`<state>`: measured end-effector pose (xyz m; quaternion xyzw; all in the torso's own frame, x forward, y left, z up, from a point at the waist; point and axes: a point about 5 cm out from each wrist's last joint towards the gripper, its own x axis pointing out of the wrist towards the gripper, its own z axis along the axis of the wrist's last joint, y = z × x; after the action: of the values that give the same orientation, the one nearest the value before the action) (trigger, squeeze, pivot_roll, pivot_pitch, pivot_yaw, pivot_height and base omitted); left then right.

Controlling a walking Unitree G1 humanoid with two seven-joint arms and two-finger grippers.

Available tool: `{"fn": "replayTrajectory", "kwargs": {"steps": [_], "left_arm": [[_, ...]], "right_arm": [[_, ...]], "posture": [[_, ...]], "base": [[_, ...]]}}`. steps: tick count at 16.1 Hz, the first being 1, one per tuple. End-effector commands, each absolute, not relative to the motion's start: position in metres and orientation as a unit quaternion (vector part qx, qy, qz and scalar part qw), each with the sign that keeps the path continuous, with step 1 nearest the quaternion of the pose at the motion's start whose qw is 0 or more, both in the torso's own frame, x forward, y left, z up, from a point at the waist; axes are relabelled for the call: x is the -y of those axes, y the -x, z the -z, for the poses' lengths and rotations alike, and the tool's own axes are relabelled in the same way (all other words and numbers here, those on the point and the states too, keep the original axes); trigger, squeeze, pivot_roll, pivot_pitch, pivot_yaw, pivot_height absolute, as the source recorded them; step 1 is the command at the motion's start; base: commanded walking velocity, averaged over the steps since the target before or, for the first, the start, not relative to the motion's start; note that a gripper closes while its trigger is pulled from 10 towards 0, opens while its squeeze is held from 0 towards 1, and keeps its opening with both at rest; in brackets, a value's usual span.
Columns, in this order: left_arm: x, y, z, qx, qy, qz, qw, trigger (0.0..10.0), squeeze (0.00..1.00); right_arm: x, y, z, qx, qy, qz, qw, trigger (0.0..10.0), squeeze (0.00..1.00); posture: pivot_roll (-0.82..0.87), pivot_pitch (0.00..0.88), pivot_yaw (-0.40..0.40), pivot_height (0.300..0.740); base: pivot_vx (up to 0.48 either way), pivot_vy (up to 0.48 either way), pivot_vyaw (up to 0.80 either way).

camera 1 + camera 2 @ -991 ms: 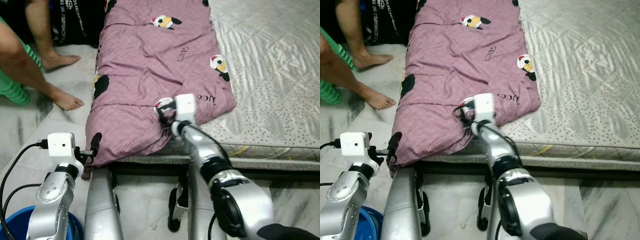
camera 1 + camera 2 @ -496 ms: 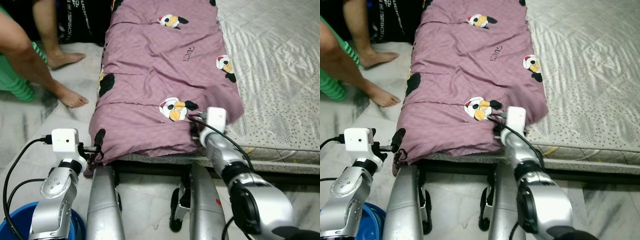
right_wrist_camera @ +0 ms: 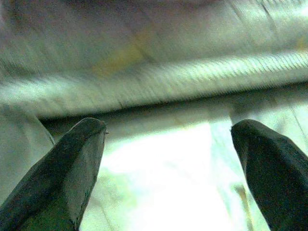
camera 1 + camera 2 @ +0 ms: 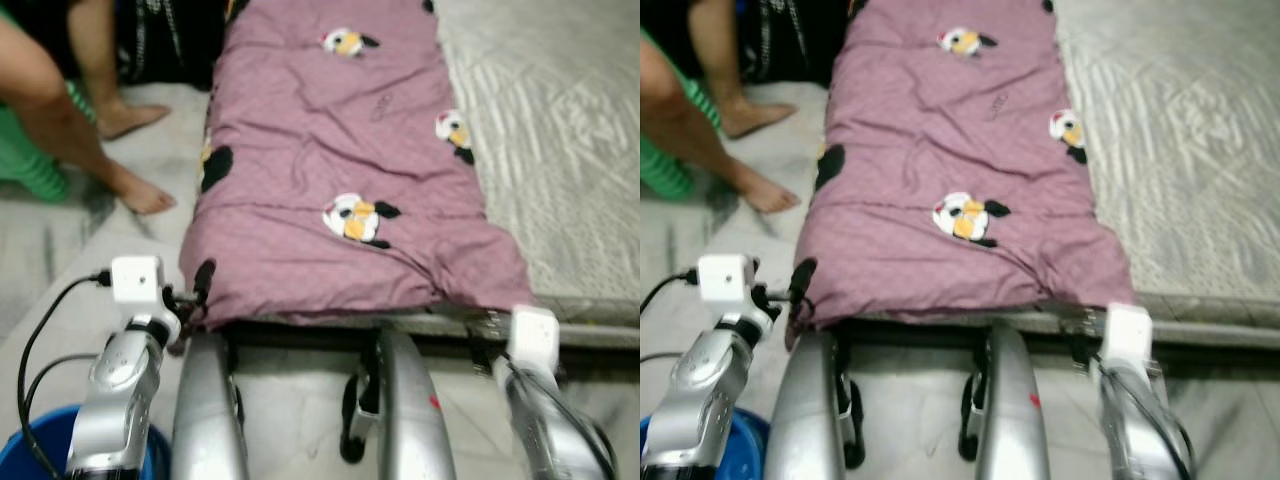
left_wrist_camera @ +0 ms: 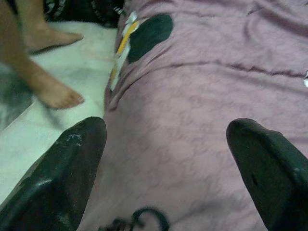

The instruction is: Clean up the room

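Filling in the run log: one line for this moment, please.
blanket flat on bed | left claw open at blanket corner | right claw open, off blanket, near bed edge

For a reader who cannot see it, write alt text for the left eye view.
A purple blanket printed with cartoon birds lies lengthwise on a grey mattress. The left gripper is at the blanket's near left corner, the right arm low at the bed's edge. A person's bare feet stand on the floor to the left.
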<state>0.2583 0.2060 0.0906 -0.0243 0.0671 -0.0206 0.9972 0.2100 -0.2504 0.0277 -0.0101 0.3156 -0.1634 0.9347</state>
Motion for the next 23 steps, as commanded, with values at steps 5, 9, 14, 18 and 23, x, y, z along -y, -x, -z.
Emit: {"fn": "replayTrajectory", "kwargs": {"steps": [5, 9, 14, 18, 23], "left_arm": [[-0.201, -0.267, -0.085, -0.075, 0.025, 0.029, 0.996, 10.0, 0.00], [-0.197, -0.269, -0.086, -0.071, 0.030, 0.041, 0.996, 10.0, 0.00], [-0.195, -0.263, -0.081, -0.082, 0.038, 0.056, 0.994, 10.0, 0.00], [-0.189, -0.269, -0.085, -0.075, 0.036, 0.073, 0.994, 10.0, 0.00], [-0.195, -0.264, -0.083, -0.080, 0.025, 0.062, 0.995, 10.0, 0.00]], "right_arm": [[0.269, -0.252, -0.097, -0.138, 0.002, 0.173, 0.975, 10.0, 0.00], [0.257, -0.291, -0.126, -0.072, -0.025, 0.130, 0.989, 10.0, 0.00], [0.196, -0.345, -0.107, -0.147, -0.014, 0.037, 0.988, 10.0, 0.00], [0.157, -0.352, -0.071, -0.239, -0.098, 0.077, 0.963, 10.0, 0.00], [0.192, -0.340, -0.053, -0.286, -0.080, 0.162, 0.941, 10.0, 0.00]], "posture": [[0.01, 0.210, -0.060, 0.569], [0.02, 0.195, -0.058, 0.569], [0.06, 0.180, -0.064, 0.569], [0.07, 0.179, -0.056, 0.569], [0.08, 0.187, -0.068, 0.569]], "base": [[0.000, 0.000, 0.00], [0.000, 0.000, 0.00], [0.000, 0.000, 0.00], [0.000, 0.000, 0.00], [0.000, 0.000, 0.00]]}}
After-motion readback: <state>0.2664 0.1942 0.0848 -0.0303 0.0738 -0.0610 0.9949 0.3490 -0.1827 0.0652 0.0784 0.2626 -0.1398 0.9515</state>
